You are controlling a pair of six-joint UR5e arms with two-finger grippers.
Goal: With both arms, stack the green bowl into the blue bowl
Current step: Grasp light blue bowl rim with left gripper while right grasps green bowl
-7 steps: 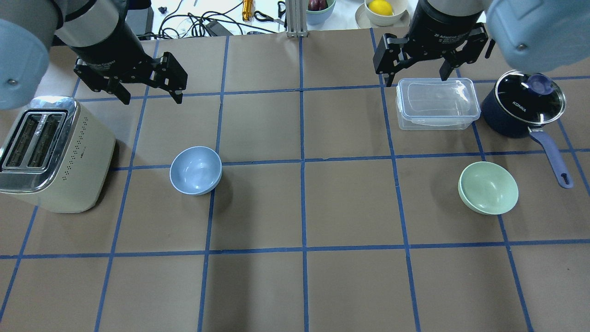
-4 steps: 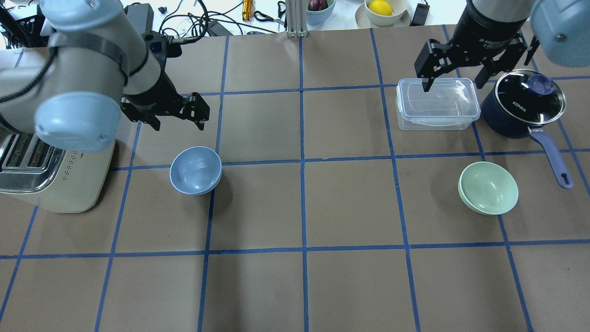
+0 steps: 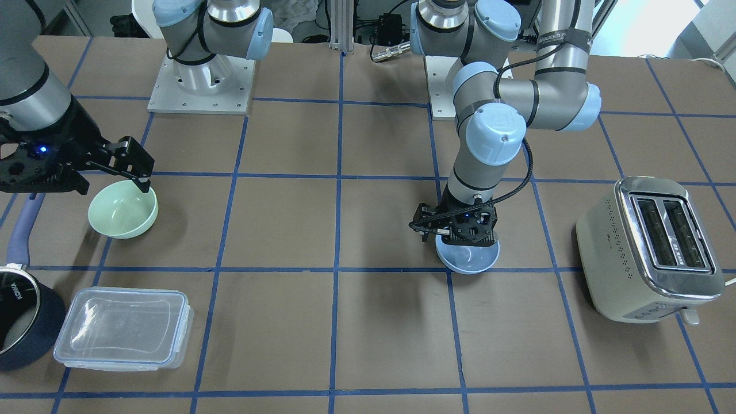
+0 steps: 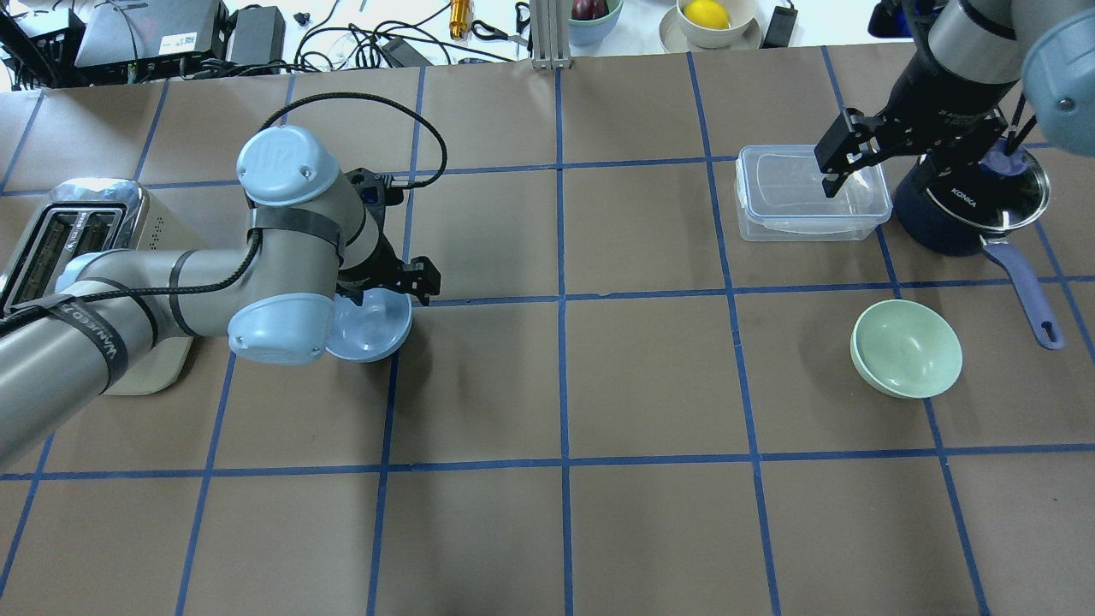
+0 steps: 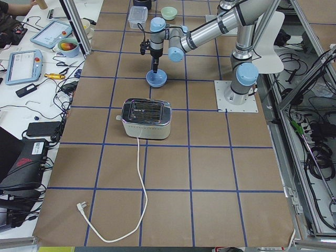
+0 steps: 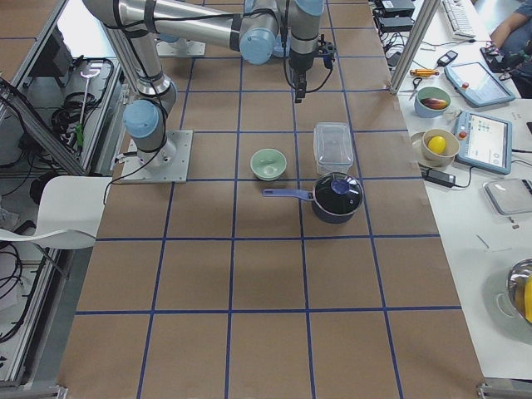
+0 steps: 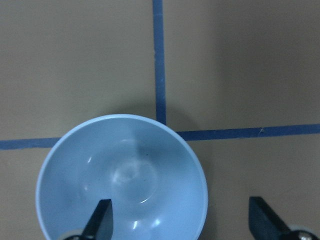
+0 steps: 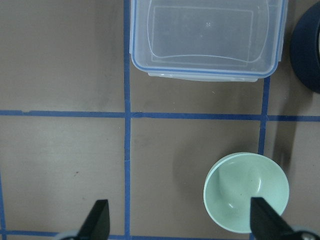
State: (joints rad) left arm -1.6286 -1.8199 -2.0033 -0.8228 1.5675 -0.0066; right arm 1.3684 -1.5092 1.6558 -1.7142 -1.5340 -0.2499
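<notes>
Spread wide, the left gripper straddles the rim of the blue bowl. One finger hangs over the bowl's inside and the other outside its wall, above the brown table. Whether either finger touches the bowl cannot be told. The bowl stands upright and empty on the robot's left half of the table. It sits at a crossing of the blue tape lines, near a cream two-slot toaster.

The green bowl also stands upright and empty, well apart from the blue bowl on the robot's right half, across a blue tape line. The right gripper is parted just as wide and grips nothing. It hovers above the table, raised clear of everything. In its wrist view the green bowl lies below, close to one fingertip, with bare table between the two fingers.

Farther out from the robot a clear lidded container lies flat on the table. Just beside it is a dark blue saucepan under a glass lid, its handle pointing back toward the robot and passing near the green bowl. Beyond the table's far edge a white bench carries cables and a small bowl holding a yellow fruit.
</notes>
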